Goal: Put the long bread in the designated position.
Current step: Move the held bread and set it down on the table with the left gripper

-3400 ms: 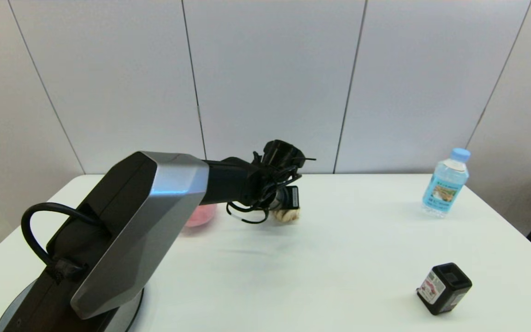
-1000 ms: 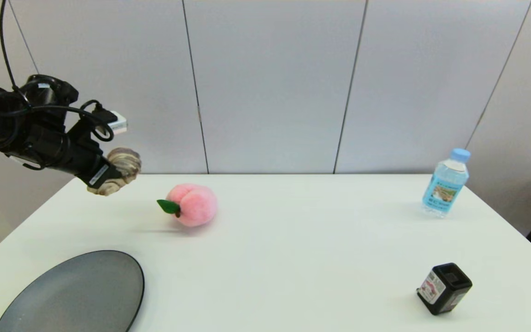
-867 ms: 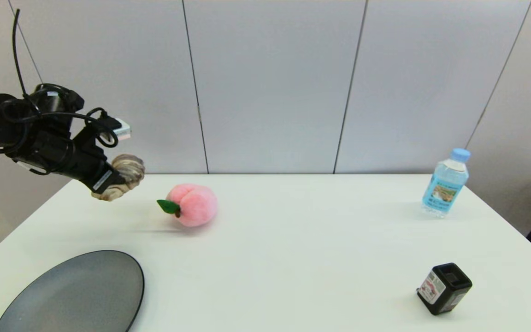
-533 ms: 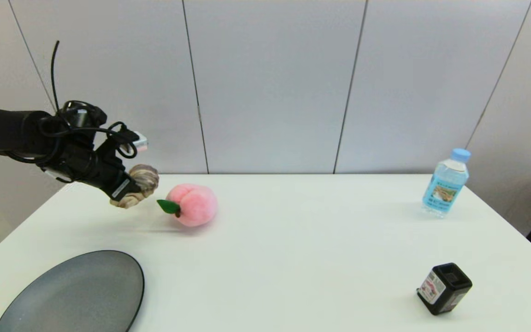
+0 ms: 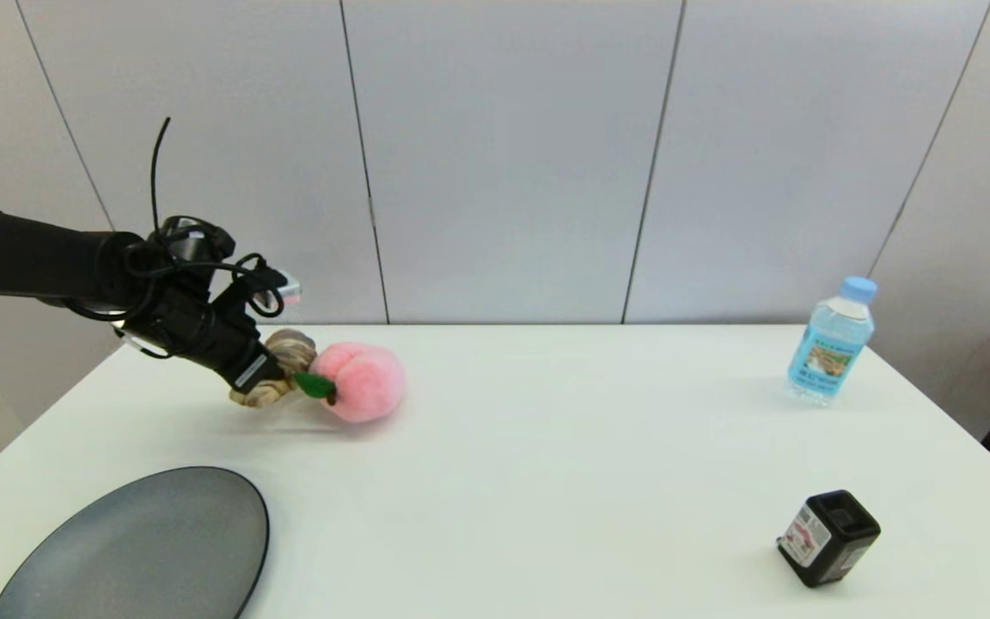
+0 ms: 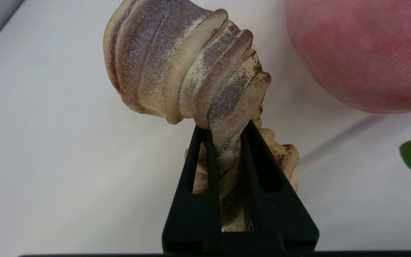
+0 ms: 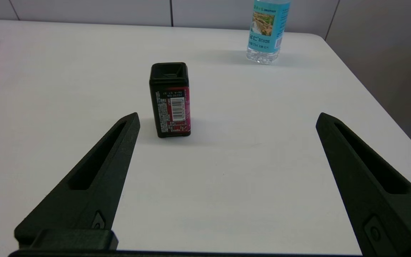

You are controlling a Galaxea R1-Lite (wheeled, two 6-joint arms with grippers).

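Two end effectors are on the rig, but only the left end effector [image 6: 227, 142] is at work, its black fingers pinched on the long tan ridged bread with dark-brown stripes [image 6: 187, 67]. That loaf hangs low over the white worktop [image 5: 546, 447], just beside the pink plush peach [image 5: 362, 381]. It squashes and bends at the pinch, so it seems soft and light; a mid-body hold suits it. Well apart from the peach, the right end effector [image 7: 227, 121] rests spread near a black box [image 7: 170, 100] whose barcode label is unreadable.
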